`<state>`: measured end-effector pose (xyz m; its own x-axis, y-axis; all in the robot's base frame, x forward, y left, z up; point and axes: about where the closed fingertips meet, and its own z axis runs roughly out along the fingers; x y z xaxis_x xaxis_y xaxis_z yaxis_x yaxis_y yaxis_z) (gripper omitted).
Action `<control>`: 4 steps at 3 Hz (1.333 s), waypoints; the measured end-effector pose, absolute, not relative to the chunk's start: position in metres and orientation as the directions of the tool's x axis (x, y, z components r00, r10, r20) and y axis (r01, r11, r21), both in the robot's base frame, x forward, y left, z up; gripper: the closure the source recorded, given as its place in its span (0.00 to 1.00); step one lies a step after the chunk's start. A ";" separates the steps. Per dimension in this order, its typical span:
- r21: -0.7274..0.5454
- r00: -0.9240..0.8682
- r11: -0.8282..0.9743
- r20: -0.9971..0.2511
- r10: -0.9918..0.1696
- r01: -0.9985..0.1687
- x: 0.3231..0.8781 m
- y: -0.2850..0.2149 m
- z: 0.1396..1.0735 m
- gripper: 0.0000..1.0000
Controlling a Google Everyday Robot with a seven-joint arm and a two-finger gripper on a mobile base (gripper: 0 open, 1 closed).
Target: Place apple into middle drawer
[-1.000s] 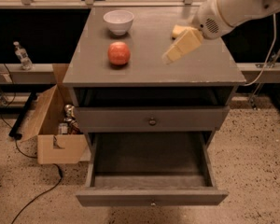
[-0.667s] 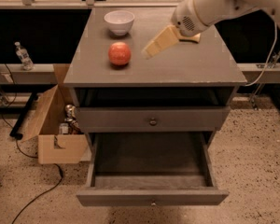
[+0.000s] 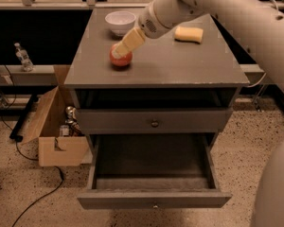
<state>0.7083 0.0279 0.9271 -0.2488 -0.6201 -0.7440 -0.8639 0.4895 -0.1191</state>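
**A:** Where is the apple [image 3: 123,61]?

**B:** On the grey cabinet top [image 3: 180,65], toward its left side and a little back from the front edge. It is small and round with red-orange skin, and clearly smaller than the bowl. Only its lower part shows.

**A:** What covers the rest?

**B:** The gripper [image 3: 120,50]. Its cream-coloured end slants down from the upper right and lies across the top of the apple, either on it or just above it. Whether the claw is open, closed or gripping, I cannot tell.

**A:** And the arm?

**B:** The white arm [image 3: 213,4] comes in from the right and crosses above the back of the cabinet.

**A:** What else is up there?

**B:** A white bowl [image 3: 120,21] stands behind the apple near the back left, apart from it. A yellow sponge [image 3: 189,34] lies flat toward the back right, well apart from the apple.

**A:** And the middle drawer?

**B:** The middle drawer [image 3: 132,200] is pulled out toward the camera. It is a wide, shallow grey box with its dark inside showing and a small knob [image 3: 155,205] mid-front. Directly above it, the upper drawer front [image 3: 113,122] is shut.

**A:** Anything beside the cabinet?

**B:** An open cardboard box [image 3: 57,148] sits on the speckled floor [image 3: 19,193] just to the left. Farther back on that side stands a clear bottle [image 3: 22,56].
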 end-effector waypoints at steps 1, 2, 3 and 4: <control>-0.117 -0.262 0.492 -0.729 -0.633 -0.863 0.717 0.048 0.915 0.00; -0.078 -0.299 0.493 -0.711 -0.637 -0.866 0.725 0.065 0.893 0.00; -0.054 -0.318 0.489 -0.697 -0.642 -0.870 0.728 0.072 0.879 0.00; -0.010 -0.346 0.488 -0.692 -0.634 -0.873 0.737 0.076 0.861 0.03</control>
